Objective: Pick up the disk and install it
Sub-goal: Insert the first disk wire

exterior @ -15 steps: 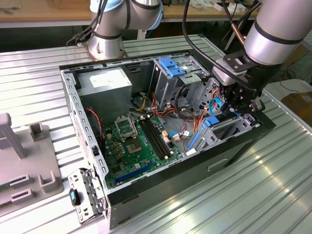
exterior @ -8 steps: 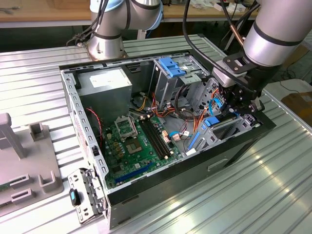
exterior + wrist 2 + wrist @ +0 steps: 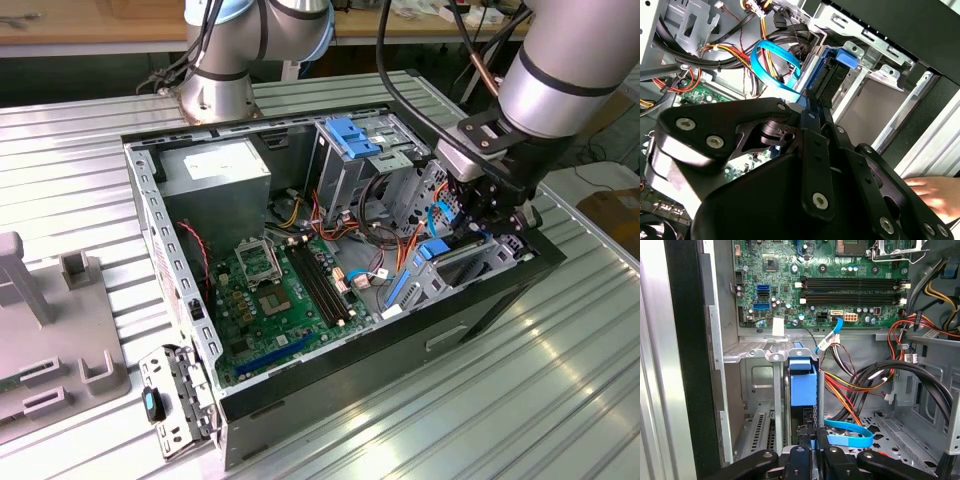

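Note:
The disk (image 3: 455, 262) stands on edge in the metal bay at the open computer case's corner on the exterior view's right, with its blue rail tab upward. In the first wrist view its blue end (image 3: 802, 382) sits between the bay's metal walls. My gripper (image 3: 487, 222) hangs right over it. The black fingers are close together in both wrist views, and the gripper (image 3: 815, 442) (image 3: 810, 100) lies against the near blue end of the disk (image 3: 827, 70). I cannot tell whether they pinch any part of it.
A blue flat cable (image 3: 850, 432) and bundled wires lie beside the bay. The motherboard (image 3: 280, 290), a blue-topped drive cage (image 3: 355, 140) and the power-supply box (image 3: 215, 170) fill the case. A person's hand (image 3: 930, 195) rests outside the case wall. A grey fixture (image 3: 50, 330) stands at the exterior view's left.

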